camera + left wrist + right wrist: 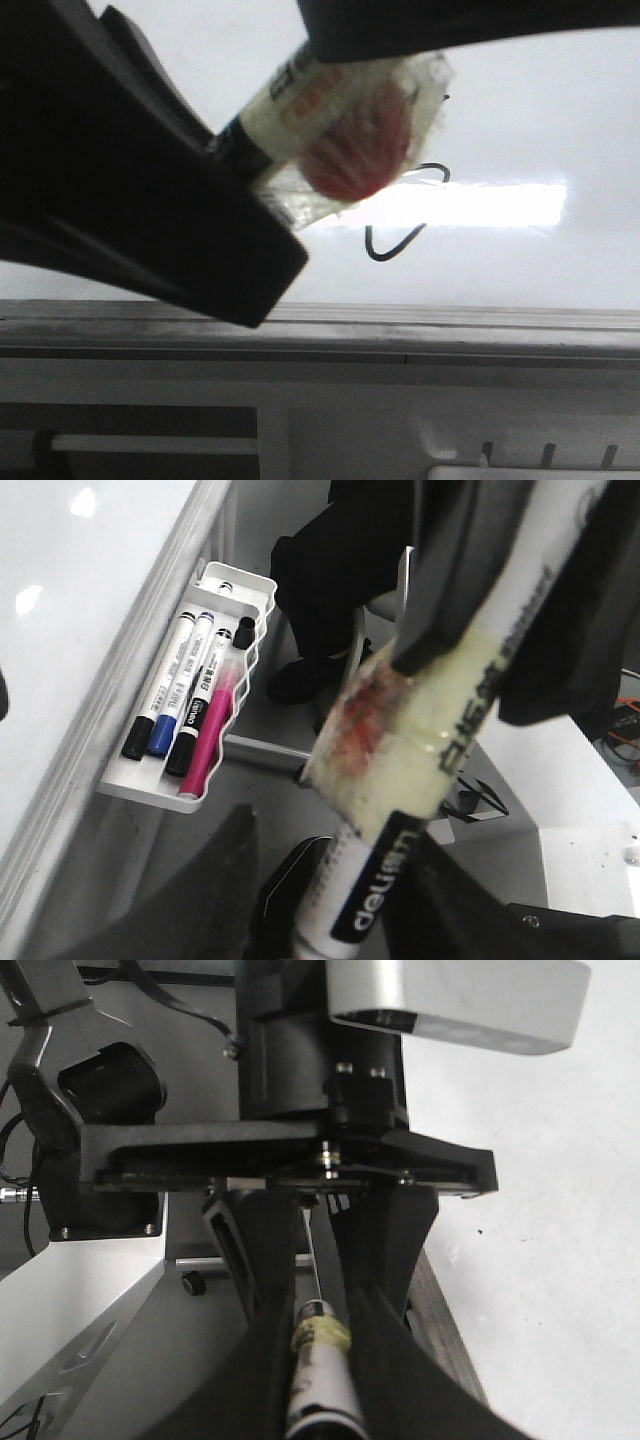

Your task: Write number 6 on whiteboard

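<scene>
One number 6 [405, 215] partly behind the marker [330, 125].

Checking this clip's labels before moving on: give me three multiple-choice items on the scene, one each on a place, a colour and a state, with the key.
1. The white plastic marker tray sits:
A) on the floor
B) against the grey frame edge of the glossy whiteboard
C) on a chair

2. The thin hand-drawn line on the board is:
A) red
B) blue
C) black

3. The right gripper is:
A) shut on a tape-wrapped marker
B) open and empty
C) holding a cloth

Key:
1. B, the tray meets the frame.
2. C, the stroke is black.
3. A, both fingers press the barrel.
</scene>
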